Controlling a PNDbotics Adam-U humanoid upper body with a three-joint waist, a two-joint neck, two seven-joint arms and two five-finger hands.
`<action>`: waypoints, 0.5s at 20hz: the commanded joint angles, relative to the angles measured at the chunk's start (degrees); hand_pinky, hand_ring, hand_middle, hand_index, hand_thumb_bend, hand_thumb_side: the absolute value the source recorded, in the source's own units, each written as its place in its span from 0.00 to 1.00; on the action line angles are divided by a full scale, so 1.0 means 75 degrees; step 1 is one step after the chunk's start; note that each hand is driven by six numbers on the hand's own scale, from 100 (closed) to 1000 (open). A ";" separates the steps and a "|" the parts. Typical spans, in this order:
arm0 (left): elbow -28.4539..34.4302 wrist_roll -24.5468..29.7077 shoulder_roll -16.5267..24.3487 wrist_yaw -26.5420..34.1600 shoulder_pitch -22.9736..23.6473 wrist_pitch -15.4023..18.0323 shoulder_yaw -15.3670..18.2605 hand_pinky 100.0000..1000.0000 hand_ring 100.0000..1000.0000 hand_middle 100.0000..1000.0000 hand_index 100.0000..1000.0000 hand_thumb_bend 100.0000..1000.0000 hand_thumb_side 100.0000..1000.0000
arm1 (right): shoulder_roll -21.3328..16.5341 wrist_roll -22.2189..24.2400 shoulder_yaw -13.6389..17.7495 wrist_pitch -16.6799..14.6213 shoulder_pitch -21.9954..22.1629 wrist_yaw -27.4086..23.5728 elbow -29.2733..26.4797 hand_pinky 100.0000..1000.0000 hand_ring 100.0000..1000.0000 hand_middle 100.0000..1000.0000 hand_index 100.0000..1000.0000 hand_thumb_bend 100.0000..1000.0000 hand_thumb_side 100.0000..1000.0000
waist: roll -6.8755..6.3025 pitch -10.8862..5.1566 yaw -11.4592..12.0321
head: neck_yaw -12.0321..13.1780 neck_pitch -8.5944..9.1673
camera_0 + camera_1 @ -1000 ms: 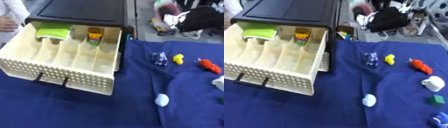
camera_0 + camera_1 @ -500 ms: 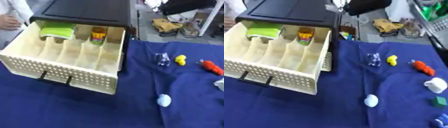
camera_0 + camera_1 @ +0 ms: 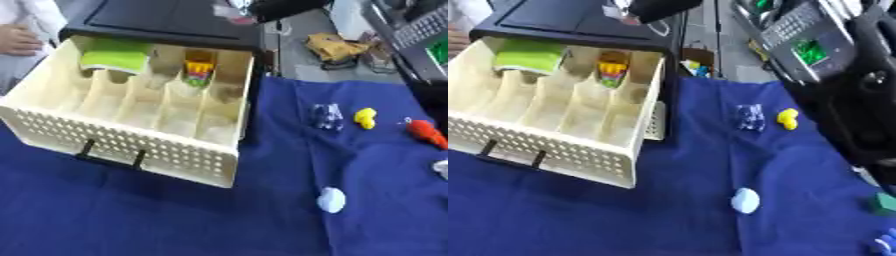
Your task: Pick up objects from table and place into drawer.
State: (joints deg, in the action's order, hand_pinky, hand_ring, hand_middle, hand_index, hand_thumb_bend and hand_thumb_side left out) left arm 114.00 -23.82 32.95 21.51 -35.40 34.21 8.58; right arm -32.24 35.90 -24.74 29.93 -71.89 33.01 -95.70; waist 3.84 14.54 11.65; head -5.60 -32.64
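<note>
We find no robot hand that we can identify with confidence. The left hand shows in neither view. In the right eye view a dark, blurred mass fills the right edge, to the right of the drawer. It may be the right arm, but no hand can be made out on it, so we cannot tell whether that hand is spread, closed or holding anything.

The drawer is cream plastic with a perforated front wall and two dark handle posts. It stands pulled out of a black cabinet, and upright dividers split it into narrow lanes running front to back. At the back of the lanes on the drawer's left lies a flat green item. Further right, also at the back, stands a small item in yellow, red and other colours. The front parts of the lanes show only cream floor.

The remaining objects lie on the blue cloth, all to the right of the drawer and apart from it:
- Nearest is a small clear, bluish crinkled object.
- Just beyond it is a yellow piece.
- Further right is a red-orange piece.
- A white piece is cut off by the edge of the left eye view.
- A rounded white object lies nearer the camera, right of the drawer's front corner.
- A green block and a blue item sit farthest from the drawer.
</note>
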 commanded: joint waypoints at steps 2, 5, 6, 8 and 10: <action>0.0079 0.0035 0.0100 0.0042 -0.0131 -0.0005 0.0004 0.33 0.43 0.52 0.73 0.09 0.98 | 0.0215 -0.0018 0.0016 -0.0018 -0.0236 -0.0048 0.0295 0.53 0.59 0.33 0.46 0.04 0.43 | -0.0033 -0.0102 0.0039 | -0.0054 0.0065; 0.0079 0.0033 0.0085 0.0051 -0.0143 -0.0005 0.0005 0.33 0.43 0.52 0.73 0.09 0.98 | 0.0409 -0.0037 0.0019 -0.0057 -0.0236 -0.0154 0.0460 0.54 0.61 0.35 0.47 0.17 0.47 | -0.0026 -0.0093 0.0068 | -0.0065 0.0079; 0.0079 0.0034 0.0082 0.0052 -0.0145 -0.0006 0.0004 0.33 0.43 0.52 0.73 0.09 0.98 | 0.0455 -0.0038 0.0013 -0.0077 -0.0239 -0.0204 0.0503 0.55 0.63 0.37 0.49 0.25 0.51 | -0.0023 -0.0090 0.0077 | -0.0068 0.0081; 0.0079 0.0032 0.0084 0.0052 -0.0145 -0.0003 0.0010 0.33 0.43 0.52 0.73 0.09 0.98 | 0.0498 -0.0024 0.0009 -0.0132 -0.0241 -0.0290 0.0551 0.58 0.67 0.43 0.57 0.38 0.57 | -0.0019 -0.0086 0.0087 | -0.0061 0.0081; 0.0079 0.0031 0.0087 0.0051 -0.0147 -0.0003 0.0011 0.33 0.43 0.52 0.73 0.09 0.98 | 0.0513 0.0021 0.0020 -0.0179 -0.0239 -0.0370 0.0580 0.62 0.71 0.48 0.63 0.45 0.60 | -0.0014 -0.0082 0.0086 | -0.0046 0.0078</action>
State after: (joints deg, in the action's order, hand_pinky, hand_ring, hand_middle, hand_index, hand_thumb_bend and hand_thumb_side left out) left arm 114.00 -23.78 32.70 21.67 -35.69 34.22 8.35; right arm -27.94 35.72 -25.11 28.66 -72.15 31.06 -91.41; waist 4.08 14.83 12.22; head -5.89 -32.61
